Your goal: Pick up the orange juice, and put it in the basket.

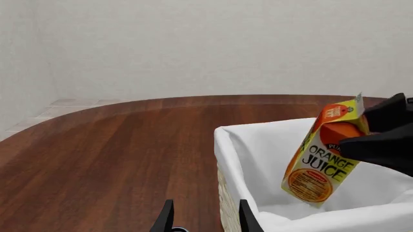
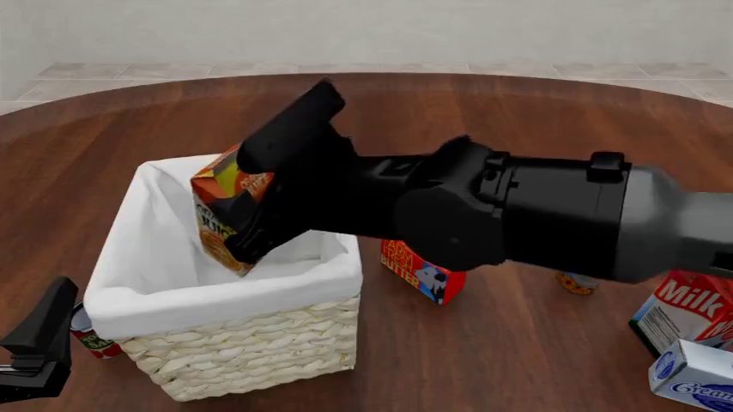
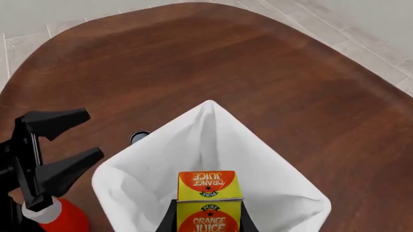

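- One orange juice (image 2: pixel 218 210), clamped tilted in the right gripper (image 2: pixel 246 215), above the one basket (image 2: pixel 246 343)'s lined inside.
- One left gripper (image 2: pixel 40 339), spread apart, empty, near left of basket.
- On table (image 2: pixel 516 343): one butter box (image 2: pixel 421 270), one milk carton (image 2: pixel 687 313).

We are seeing the basket (image 2: pixel 218 339) lying open-topped; the butter box (image 2: pixel 421 270) is crowding its right side.

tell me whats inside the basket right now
The orange juice, tilted and shut in the right gripper, hangs within the basket over its white cloth lining. The carton and arm cover parts of the floor, so anything lying there cannot be seen.
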You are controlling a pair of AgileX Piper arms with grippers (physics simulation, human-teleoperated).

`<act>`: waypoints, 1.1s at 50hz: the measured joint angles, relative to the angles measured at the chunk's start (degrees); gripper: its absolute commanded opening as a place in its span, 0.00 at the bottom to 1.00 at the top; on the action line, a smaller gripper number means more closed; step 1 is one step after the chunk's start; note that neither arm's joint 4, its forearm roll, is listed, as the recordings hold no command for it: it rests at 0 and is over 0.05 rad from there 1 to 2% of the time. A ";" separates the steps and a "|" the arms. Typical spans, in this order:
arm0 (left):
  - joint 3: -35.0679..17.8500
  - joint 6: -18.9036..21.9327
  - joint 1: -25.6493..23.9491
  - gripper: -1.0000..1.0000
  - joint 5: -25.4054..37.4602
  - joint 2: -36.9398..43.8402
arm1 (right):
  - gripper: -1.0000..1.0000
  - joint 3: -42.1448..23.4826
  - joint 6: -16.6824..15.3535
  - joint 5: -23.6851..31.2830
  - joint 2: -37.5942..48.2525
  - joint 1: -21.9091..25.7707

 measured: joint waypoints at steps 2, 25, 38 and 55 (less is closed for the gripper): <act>0.00 0.00 0.00 1.00 0.00 0.00 | 0.00 0.02 -0.05 0.04 0.39 0.02; 0.00 0.00 0.00 1.00 0.00 0.00 | 0.00 0.69 -0.18 0.55 2.93 0.95; 0.00 0.00 0.00 1.00 0.00 0.00 | 1.00 0.39 0.16 0.60 3.56 0.87; 0.00 0.00 0.00 1.00 0.00 0.00 | 1.00 0.21 0.50 0.28 3.23 0.67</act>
